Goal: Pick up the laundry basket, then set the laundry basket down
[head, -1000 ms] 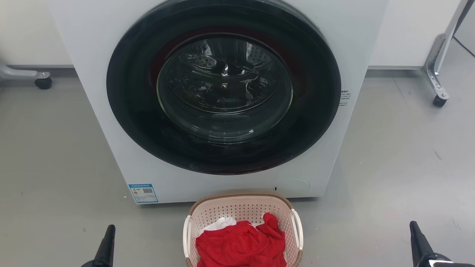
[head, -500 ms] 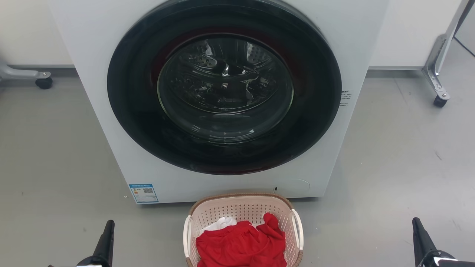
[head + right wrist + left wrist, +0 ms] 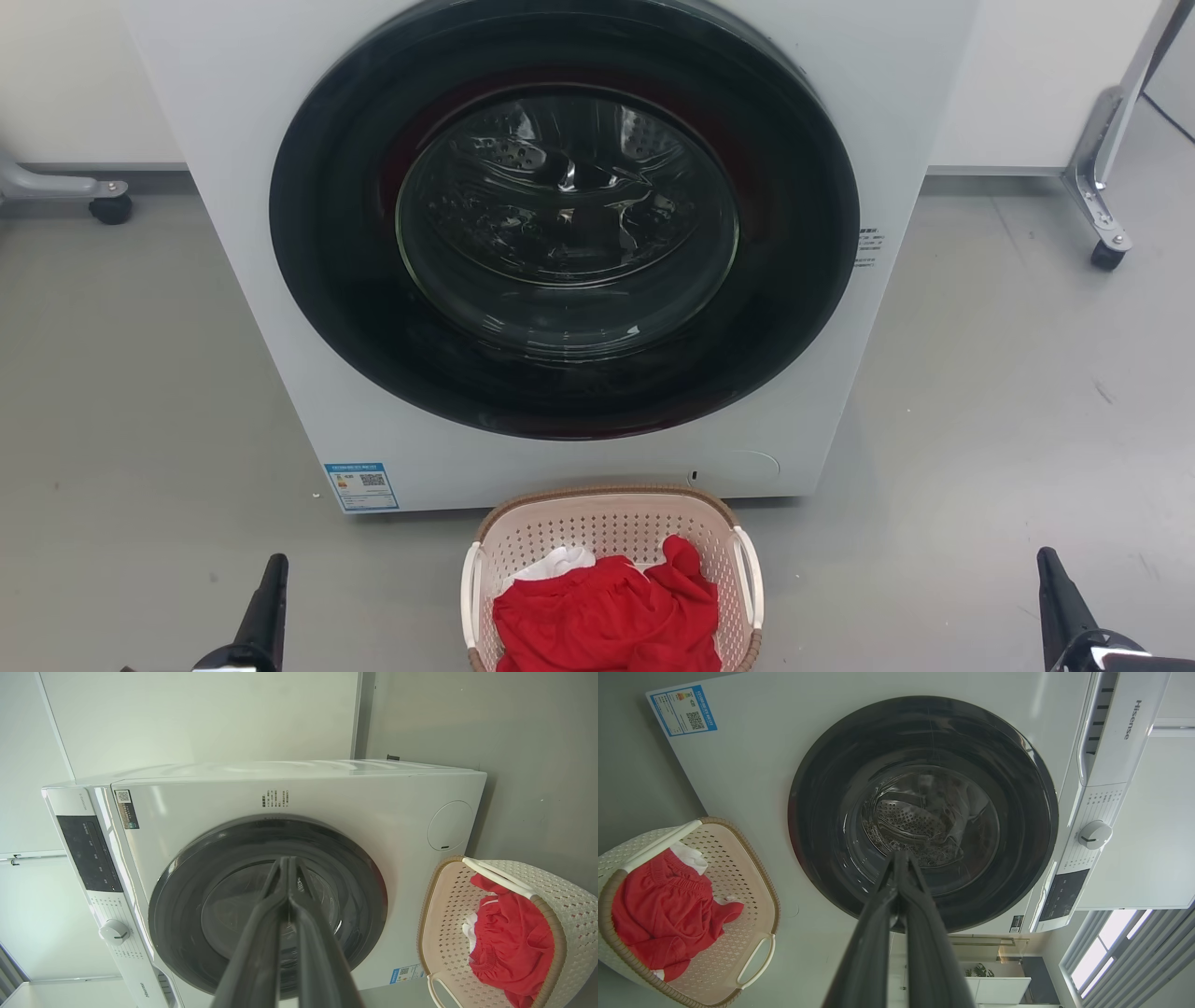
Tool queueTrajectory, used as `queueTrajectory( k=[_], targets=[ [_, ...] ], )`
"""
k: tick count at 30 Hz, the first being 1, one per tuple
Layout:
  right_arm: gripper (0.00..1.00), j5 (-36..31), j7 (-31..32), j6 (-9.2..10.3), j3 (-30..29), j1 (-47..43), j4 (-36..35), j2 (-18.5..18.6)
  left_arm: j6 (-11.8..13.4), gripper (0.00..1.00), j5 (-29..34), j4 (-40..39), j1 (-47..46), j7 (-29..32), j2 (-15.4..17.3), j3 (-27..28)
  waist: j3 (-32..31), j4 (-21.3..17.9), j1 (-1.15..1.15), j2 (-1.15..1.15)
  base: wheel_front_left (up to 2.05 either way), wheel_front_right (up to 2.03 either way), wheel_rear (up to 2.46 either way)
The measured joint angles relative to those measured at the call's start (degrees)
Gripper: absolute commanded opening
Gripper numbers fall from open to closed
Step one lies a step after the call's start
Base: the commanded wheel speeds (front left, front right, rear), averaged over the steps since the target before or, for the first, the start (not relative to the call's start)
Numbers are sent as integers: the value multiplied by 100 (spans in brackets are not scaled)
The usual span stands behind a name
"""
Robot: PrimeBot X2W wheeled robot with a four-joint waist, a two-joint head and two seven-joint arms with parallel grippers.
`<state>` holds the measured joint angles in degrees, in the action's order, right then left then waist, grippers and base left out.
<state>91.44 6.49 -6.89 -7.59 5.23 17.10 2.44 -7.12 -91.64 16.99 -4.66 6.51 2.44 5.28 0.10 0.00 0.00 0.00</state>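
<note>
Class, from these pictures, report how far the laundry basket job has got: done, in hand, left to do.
Done: nothing yet; the laundry basket stands on the floor before the washer, red clothing inside. In hand: neither hand grips anything; the left hand and right hand are shut, wide of the basket's sides. Left: reach the white handles, lift, then set it down.

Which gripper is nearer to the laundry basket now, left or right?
Left. The left gripper is to the left of the laundry basket, apart from it; the right gripper is to its right, across a wider stretch of floor. Neither touches it.
</note>
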Motion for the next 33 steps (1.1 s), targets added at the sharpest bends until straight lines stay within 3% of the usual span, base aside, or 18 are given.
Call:
queueTrajectory(
  k=[33],
  targets=[
    [0, 0, 0, 0, 0, 0, -1, 0, 0, 0, -7, -2, 0, 0, -1, -1, 1, 0, 0, 0, 0, 0, 0]
  ],
)
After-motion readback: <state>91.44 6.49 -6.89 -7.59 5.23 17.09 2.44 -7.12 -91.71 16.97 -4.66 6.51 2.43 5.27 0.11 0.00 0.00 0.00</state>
